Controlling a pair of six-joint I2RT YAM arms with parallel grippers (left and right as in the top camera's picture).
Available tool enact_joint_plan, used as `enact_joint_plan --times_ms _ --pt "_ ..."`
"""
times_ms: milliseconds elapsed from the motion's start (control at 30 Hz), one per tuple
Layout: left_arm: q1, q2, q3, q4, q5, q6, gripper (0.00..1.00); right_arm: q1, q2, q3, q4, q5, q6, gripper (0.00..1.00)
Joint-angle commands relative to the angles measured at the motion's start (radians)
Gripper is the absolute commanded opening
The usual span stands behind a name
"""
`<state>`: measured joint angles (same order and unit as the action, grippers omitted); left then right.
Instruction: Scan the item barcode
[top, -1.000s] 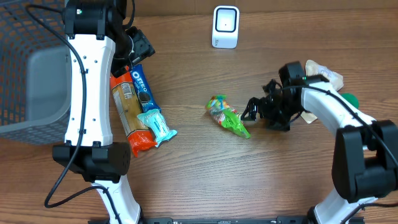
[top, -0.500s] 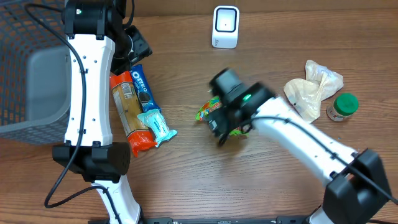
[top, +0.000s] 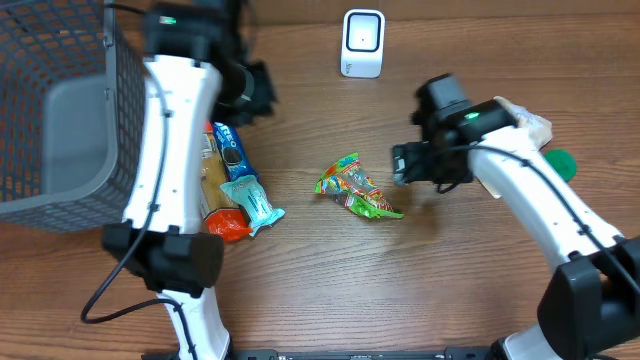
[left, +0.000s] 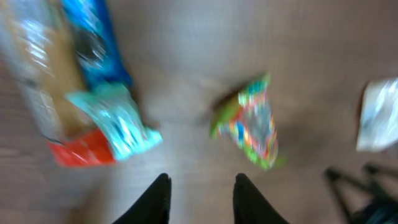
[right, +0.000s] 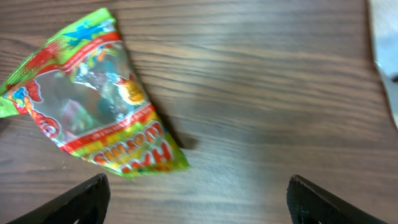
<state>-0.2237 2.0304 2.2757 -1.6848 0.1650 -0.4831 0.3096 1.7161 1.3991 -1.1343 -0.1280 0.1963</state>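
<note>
**A:** Where is the crinkly green, red and yellow plastic candy bag (top: 357, 190)?

**B:** Lying flat about the middle of the brown wooden surface (top: 330, 290), well apart from the small white boxy scanner (top: 362, 42) at the far edge.

**A:** And the right tool (right: 198, 183)?

**B:** Spread wide, with only bare wood between its fingers. It hangs just beside the bag, on the side toward the right edge, and does not touch it.

**A:** The left tool (left: 201, 180)?

**B:** Its view is blurred, but the two dark fingers stand a narrow gap apart and pinch nothing. It is over the far left part of the surface, near the end of the blue cookie pack (top: 230, 145).

**A:** What else lies there?

**B:** A long orange and tan wrapped pack (top: 207, 185) sits alongside the blue one, with a small teal packet (top: 252, 200) at their near ends. A grey wire-mesh basket (top: 60, 120) stands at the left edge. A crumpled beige bag (top: 533, 122) and a round green cap (top: 562, 160) are by the right edge.
</note>
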Motion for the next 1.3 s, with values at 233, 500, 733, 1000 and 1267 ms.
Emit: enact_joint_plan --times_ms 233,500,733,1000,1267 --pt "-0.098 0.009 -0.351 0.179 0.043 0.004 0.24 -0.127 -0.037 0.012 -0.021 -0.129 -0.085 0.91" --pt "-0.111 0.01 -0.587 0.484 0.197 0.125 0.46 -0.126 -0.037 0.012 -0.04 -0.116 -0.123 0.91" --pt "-0.111 0.01 -0.787 0.658 0.258 0.14 0.52 -0.126 -0.037 0.012 -0.05 -0.098 -0.127 0.92" --pt "-0.133 0.01 -0.902 0.818 0.332 0.139 0.64 -0.126 -0.037 0.012 -0.05 -0.098 -0.127 0.92" --pt "-0.18 0.01 -0.947 0.96 0.323 0.014 0.65 -0.126 -0.037 0.012 -0.051 -0.098 -0.127 0.92"
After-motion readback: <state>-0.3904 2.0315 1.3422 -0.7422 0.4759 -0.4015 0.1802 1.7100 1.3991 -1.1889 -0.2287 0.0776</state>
